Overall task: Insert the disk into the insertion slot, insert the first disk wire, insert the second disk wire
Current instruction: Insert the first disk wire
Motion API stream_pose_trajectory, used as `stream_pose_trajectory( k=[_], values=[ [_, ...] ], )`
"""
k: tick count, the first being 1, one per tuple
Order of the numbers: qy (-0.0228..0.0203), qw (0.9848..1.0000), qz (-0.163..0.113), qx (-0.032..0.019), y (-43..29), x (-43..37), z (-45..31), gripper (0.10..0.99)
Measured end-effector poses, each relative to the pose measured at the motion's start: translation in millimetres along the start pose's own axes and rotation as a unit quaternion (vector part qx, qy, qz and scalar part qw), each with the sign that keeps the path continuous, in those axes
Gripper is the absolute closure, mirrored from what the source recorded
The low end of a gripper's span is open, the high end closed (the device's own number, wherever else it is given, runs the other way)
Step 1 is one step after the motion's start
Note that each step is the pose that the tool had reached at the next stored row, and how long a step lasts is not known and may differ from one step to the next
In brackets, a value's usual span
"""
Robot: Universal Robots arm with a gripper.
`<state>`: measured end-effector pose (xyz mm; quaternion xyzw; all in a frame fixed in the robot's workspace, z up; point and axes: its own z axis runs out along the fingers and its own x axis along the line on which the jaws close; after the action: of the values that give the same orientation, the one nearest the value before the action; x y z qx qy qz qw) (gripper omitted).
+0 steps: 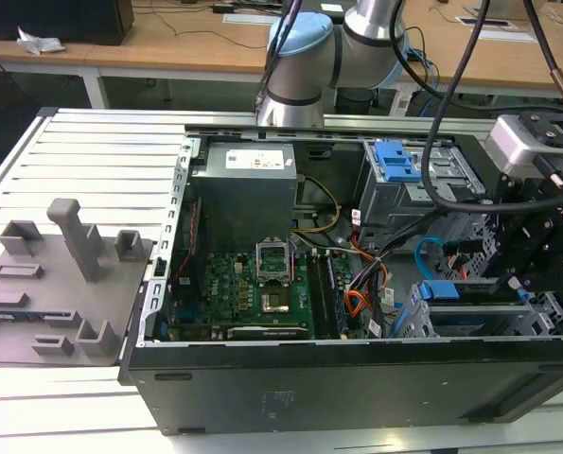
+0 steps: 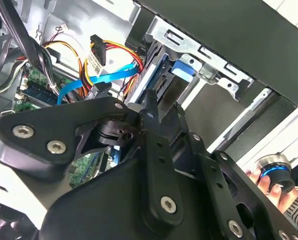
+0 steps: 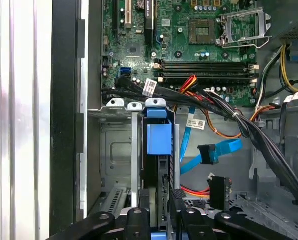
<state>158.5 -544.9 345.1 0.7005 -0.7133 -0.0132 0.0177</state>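
At the exterior view's left, the grey fixture point(image 1: 63, 274) on the worktop point(image 1: 101, 151) sits well apart from the work, so nothing there should trouble you. Your risks start inside the open computer case point(image 1: 338, 388).

Past the motherboard point(image 1: 253, 293), the blue flat cable point(image 1: 356, 304) and a thick black wire bundle point(image 3: 249, 130) crowd the space beside the drive bay. The second disk wire point(image 3: 228, 148) loops there too, its dark plug point(image 3: 207, 153) hanging free near the disk. If the carrier drags any of these along, you could pinch a cable against the cage or bend that plug.

Further right, the disk point(image 3: 159, 137) stands on edge inside the insertion slot point(image 1: 470, 326), its blue carrier end close to the cage lip that faces the motherboard. I cannot tell whether it is fully seated. The gripper point(image 3: 161, 202) has its fingers point(image 3: 178, 200) drawn in narrow on either side of the disk's edge and appears to be clamping it. The slot is only just wider than the drive. A slight tilt in that hold would likely jam the carrier on the rails, and pushing on could slip the grip or bow the sheet metal.

At the far right the gripper's bulk sits close to the case wall, so a sideways correction may knock it. In the second wrist view a hand point(image 2: 281, 192) rests just outside that wall; keep it out of the arm's path.
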Motion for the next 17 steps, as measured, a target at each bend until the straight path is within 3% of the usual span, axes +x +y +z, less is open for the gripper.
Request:
stream_pose_trajectory(
  k=[4,13,17],
  values=[
    [0.0004,1.0,0.0,0.0,0.2,0.0,-4.5,0.784],
    [0.0037,1.0,0.0,0.0001,1.4,-0.6,-31.7,0.784],
    [0.0052,1.0,0.0,0.0001,1.6,-1.2,-36.5,0.784]
  ],
)
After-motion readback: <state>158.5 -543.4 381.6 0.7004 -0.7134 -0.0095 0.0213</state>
